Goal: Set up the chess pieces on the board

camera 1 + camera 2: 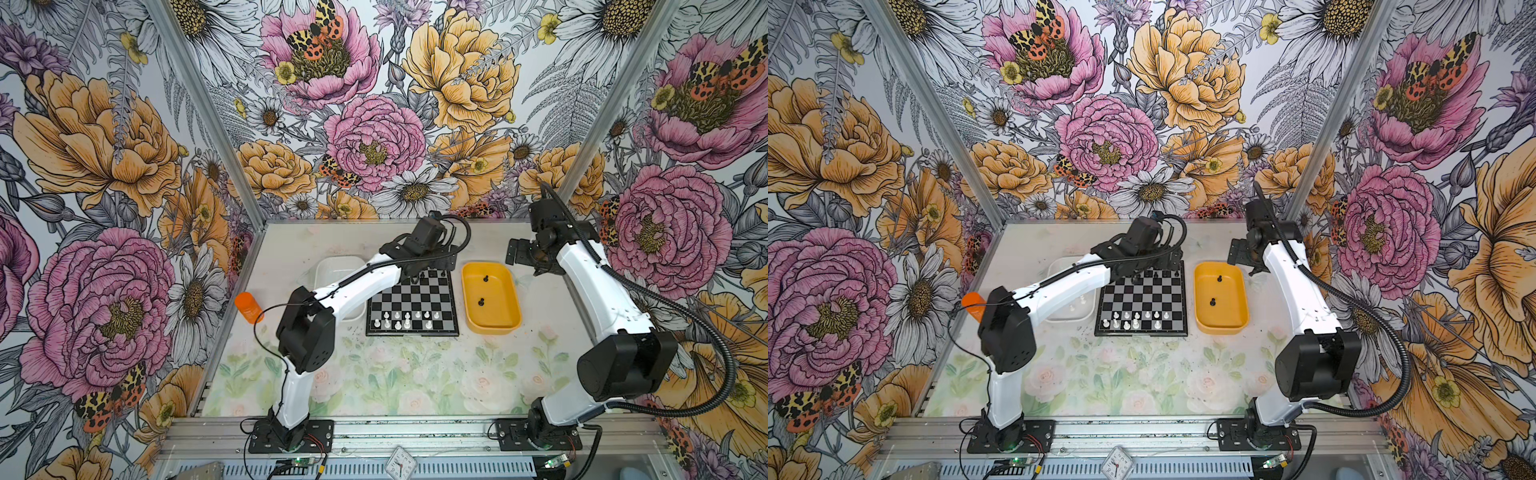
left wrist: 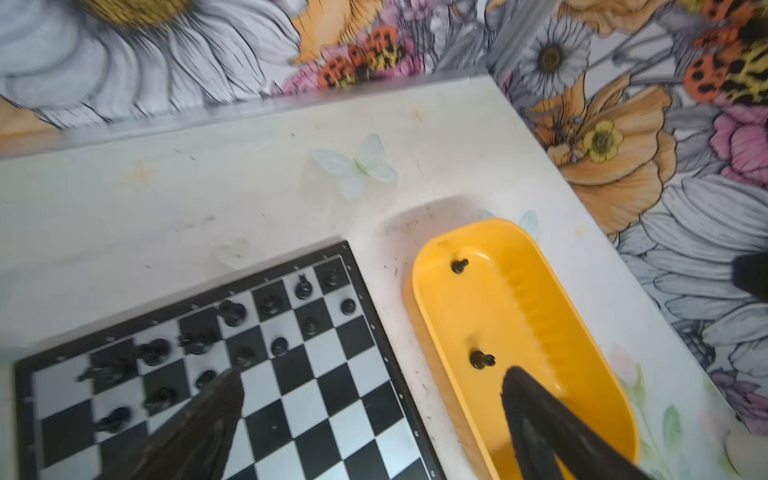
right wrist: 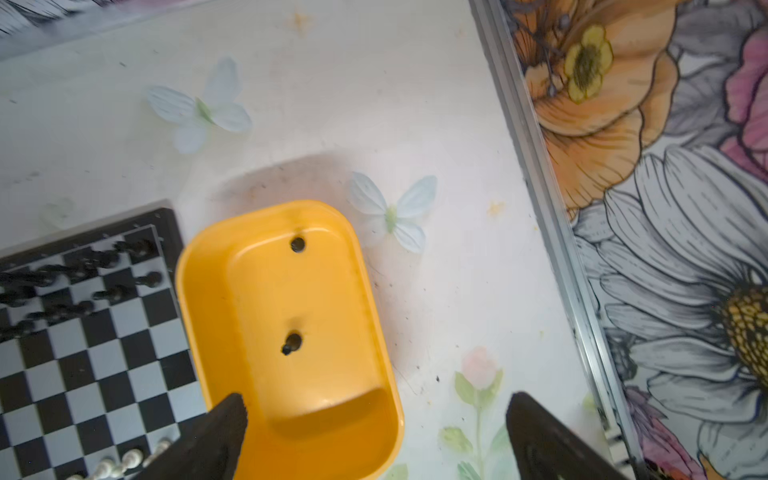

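Right claw (image 3: pixel 374 432) and left claw (image 2: pixel 370 395) gape empty; in a top view the farther black pawn (image 1: pixel 485 279) lies eight o'clock off the right.

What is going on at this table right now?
A chess set is being laid out by robot. On the board, white pieces stand in the near rows and black pieces at the far end. The left gripper, above the board's far edge, and the right gripper, by the yellow tray, are both open and empty. That tray holds two black chessmen.
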{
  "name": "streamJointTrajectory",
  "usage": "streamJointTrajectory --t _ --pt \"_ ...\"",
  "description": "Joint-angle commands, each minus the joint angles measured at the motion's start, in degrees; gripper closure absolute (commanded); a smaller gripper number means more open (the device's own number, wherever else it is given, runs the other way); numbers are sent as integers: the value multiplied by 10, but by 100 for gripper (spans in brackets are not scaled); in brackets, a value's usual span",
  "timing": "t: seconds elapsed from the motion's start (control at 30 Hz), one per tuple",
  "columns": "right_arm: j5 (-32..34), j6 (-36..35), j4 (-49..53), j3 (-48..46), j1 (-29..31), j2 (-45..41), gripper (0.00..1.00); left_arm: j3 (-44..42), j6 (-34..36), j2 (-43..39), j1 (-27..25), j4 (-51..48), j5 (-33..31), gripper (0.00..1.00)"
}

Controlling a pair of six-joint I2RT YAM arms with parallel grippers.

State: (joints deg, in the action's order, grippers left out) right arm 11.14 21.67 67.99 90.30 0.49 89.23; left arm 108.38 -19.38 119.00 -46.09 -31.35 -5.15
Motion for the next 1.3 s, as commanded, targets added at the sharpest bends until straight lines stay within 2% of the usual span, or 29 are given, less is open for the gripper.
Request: streamJointTrajectory --t 0.0,0.1,0.23,0.43,0.67,0.9,1.27 --pt "11 22 28 -40 -30 -68 0 102 -33 64 -35 -116 42 7" --pt "16 40 33 -79 -56 -115 0 194 -30 127 -60 -181 43 19" --pt "25 50 33 -110 -79 -164 0 260 -38 173 -73 -231 42 21" --pt "11 59 46 -132 -100 -198 0 261 -60 182 -77 -243 49 27" --pt "-3 71 53 -167 -109 -237 1 285 -54 210 -89 -245 57 35" --pt "-3 66 62 -171 -109 -255 0 372 -28 267 -106 -245 55 35" --pt "14 68 73 -176 -110 -273 0 376 -7 291 -107 -244 35 41"
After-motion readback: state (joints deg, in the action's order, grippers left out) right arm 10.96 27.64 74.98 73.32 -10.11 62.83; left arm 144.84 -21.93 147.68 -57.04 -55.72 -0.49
